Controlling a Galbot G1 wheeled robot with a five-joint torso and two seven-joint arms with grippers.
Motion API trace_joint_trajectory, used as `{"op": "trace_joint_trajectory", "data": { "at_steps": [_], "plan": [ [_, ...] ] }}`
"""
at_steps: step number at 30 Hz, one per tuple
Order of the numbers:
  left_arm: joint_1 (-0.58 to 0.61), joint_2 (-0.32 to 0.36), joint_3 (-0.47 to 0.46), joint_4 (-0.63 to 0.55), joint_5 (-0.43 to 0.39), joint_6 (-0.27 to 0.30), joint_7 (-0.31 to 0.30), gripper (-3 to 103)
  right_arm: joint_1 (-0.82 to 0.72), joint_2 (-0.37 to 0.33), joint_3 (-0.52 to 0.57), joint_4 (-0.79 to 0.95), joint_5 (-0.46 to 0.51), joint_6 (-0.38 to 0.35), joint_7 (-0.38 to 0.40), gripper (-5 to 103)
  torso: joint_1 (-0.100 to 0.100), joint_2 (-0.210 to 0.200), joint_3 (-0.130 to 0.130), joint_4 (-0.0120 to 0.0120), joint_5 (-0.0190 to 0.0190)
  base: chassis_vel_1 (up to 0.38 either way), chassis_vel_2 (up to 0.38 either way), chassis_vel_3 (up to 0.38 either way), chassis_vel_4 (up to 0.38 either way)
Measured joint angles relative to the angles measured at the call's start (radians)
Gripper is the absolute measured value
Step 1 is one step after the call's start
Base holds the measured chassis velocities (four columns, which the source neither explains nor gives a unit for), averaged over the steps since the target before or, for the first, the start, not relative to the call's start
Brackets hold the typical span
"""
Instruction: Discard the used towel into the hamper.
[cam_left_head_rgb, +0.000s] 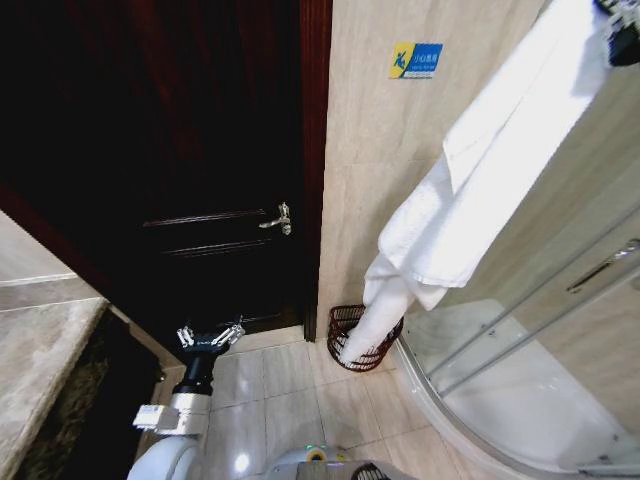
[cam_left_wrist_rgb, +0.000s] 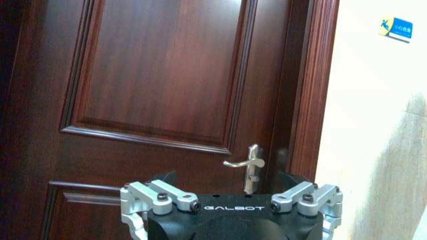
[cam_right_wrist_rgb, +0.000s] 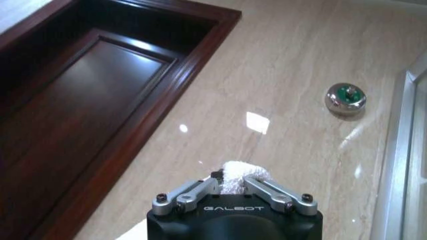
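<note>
**Hanging towel, lower end in hamper**

Gripping the towel (cam_left_head_rgb: 470, 170) with fingers tilted somewhat upward, the right gripper (cam_left_head_rgb: 622, 35) sits at the top right corner of the head view, partly cut off by the frame. In the right wrist view its fingers (cam_right_wrist_rgb: 267, 189) are pinched together on a white tuft of cloth (cam_right_wrist_rgb: 235, 176). The towel hangs long and diagonal down the beige tiled wall (cam_left_head_rgb: 370, 180); its bottom end drops inside the hamper (cam_left_head_rgb: 340, 325), a dark reddish wire basket on the floor tiles (cam_left_head_rgb: 290, 385) in the corner between the wooden door (cam_left_head_rgb: 200, 150) and the curved shower enclosure (cam_left_head_rgb: 520, 390). Hamper is well below the right gripper, roughly under the towel's tail; whether the tail touches the basket bottom is hard to say. The left gripper (cam_left_head_rgb: 210, 337) is low by the door, apart from the hamper, fingers (cam_left_wrist_rgb: 143, 195) spread wide and holding nothing, pointing at the door handle (cam_left_wrist_rgb: 248, 167).
</note>
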Motion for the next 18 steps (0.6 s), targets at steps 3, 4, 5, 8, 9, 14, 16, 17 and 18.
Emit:
{"op": "trace_joint_trajectory", "data": {
  "at_steps": [3,4,5,8,9,14,16,17,18],
  "plan": [
    [0.0,0.0,0.0,0.0,0.0,0.0,0.0,100,-0.019,-0.051,0.016,-0.058,0.011,0.015,-0.006,2,0.0,0.0,0.0,0.0002,-0.0002,0.0,0.0,0.0,0.0],
    [0.0,0.0,0.0,0.0,0.0,0.0,0.0,100,-0.019,-0.051,0.016,-0.058,0.011,0.015,-0.006,2,0.0,0.0,0.0,0.0002,-0.0002,0.0,0.0,0.0,0.0],
    [0.0,0.0,0.0,0.0,0.0,0.0,0.0,100,-0.03,-0.074,0.026,-0.08,0.014,0.021,-0.008,2,0.0,0.0,0.0,0.0,0.0,0.0,0.0,0.0,0.0],
    [0.0,0.0,0.0,0.0,0.0,0.0,0.0,100,-0.054,-0.114,0.044,-0.125,0.021,0.034,-0.017,2,0.0,0.0,0.0,0.0001,0.0,0.0,0.0,0.0,0.0],
    [0.0,0.0,0.0,0.0,0.0,0.0,0.0,100,-0.059,-0.121,0.048,-0.133,0.025,0.037,-0.02,2,0.0,0.0,0.0,0.0001,0.0001,0.0,0.0,0.0,0.0],
    [0.0,0.0,0.0,0.0,0.0,0.0,0.0,100,-0.096,-0.165,0.073,-0.178,0.04,0.065,-0.039,2,0.0,0.0,0.0,0.0001,0.0002,0.0,0.0,0.0,0.0],
    [0.0,0.0,0.0,0.0,0.0,0.0,0.0,100,-0.104,-0.171,0.077,-0.187,0.04,0.068,-0.042,2,0.0,0.0,0.0,0.0,0.0003,0.0,0.0,0.0,0.0],
    [0.0,0.0,0.0,0.0,0.0,0.0,0.0,100,-0.108,-0.175,0.079,-0.194,0.04,0.069,-0.044,2,0.0,0.0,0.0,0.0001,0.0002,0.0,0.0,0.0,0.0],
    [0.0,0.0,0.0,0.0,0.0,0.0,0.0,100,-0.114,-0.18,0.083,-0.205,0.04,0.072,-0.046,2,0.0,0.0,0.0,0.0,0.0003,0.0,0.0,0.0,0.0]
  ]
}}
